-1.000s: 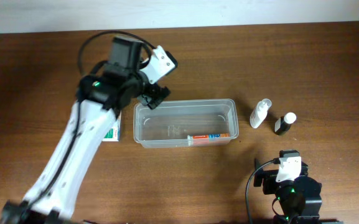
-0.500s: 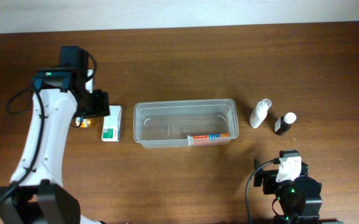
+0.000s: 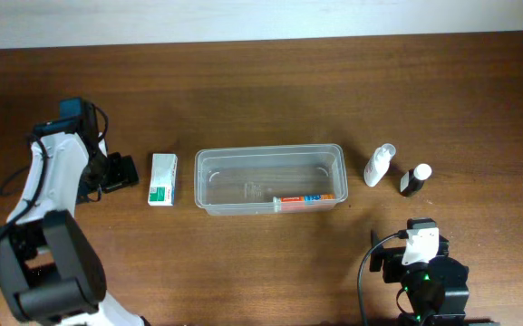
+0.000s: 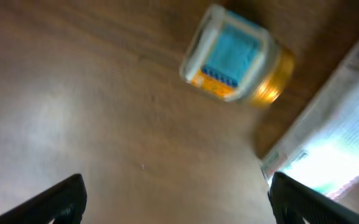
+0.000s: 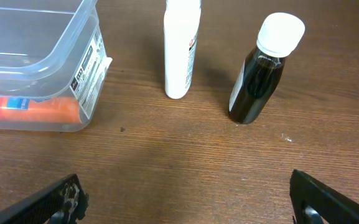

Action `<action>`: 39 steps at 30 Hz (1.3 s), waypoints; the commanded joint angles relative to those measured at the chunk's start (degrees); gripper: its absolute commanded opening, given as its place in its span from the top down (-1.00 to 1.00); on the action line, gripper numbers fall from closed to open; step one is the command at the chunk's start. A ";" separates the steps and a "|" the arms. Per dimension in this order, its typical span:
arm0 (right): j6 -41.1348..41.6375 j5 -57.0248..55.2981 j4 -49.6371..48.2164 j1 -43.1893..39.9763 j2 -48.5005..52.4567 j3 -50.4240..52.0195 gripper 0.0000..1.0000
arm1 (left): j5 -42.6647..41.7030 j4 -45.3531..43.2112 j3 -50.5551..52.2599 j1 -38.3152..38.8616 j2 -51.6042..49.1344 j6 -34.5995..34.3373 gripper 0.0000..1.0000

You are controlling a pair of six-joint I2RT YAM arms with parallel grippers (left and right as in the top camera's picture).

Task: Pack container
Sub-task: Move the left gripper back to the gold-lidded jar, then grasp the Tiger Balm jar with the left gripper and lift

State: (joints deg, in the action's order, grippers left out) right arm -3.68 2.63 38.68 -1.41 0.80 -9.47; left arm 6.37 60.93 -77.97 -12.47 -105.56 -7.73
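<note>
Brown wooden table (image 3: 270, 81). Clear plastic rectangular container (image 3: 267, 150) sits at its centre, open side up, long axis left-right, with an orange tube (image 3: 308, 198) inside along the near wall. White-green carton (image 3: 162, 178) just left of it. White bottle (image 3: 380, 165) and dark white-capped bottle (image 3: 414, 180) stand to its right. Left gripper (image 4: 176, 196) has its fingers apart near a yellow blue-label jar (image 4: 235, 56); a second ago it was at the container's left end. Right gripper (image 5: 185, 199) has fingers apart, holding nothing.

A dark brown wooden table (image 3: 270, 81) meets a pale wall (image 3: 243, 20) along its far edge.

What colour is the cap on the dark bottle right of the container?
The cap is white, clearest in the right wrist view.
</note>
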 commanded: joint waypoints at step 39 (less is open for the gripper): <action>-0.37 0.35 -0.07 -0.17 -0.39 0.33 -0.97 | -5.16 -10.60 -0.81 -0.44 -8.68 21.03 0.10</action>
State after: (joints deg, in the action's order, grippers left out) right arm -3.68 2.66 38.70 -1.41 0.80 -9.47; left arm 1.87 49.15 -77.91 -12.73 -114.24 14.20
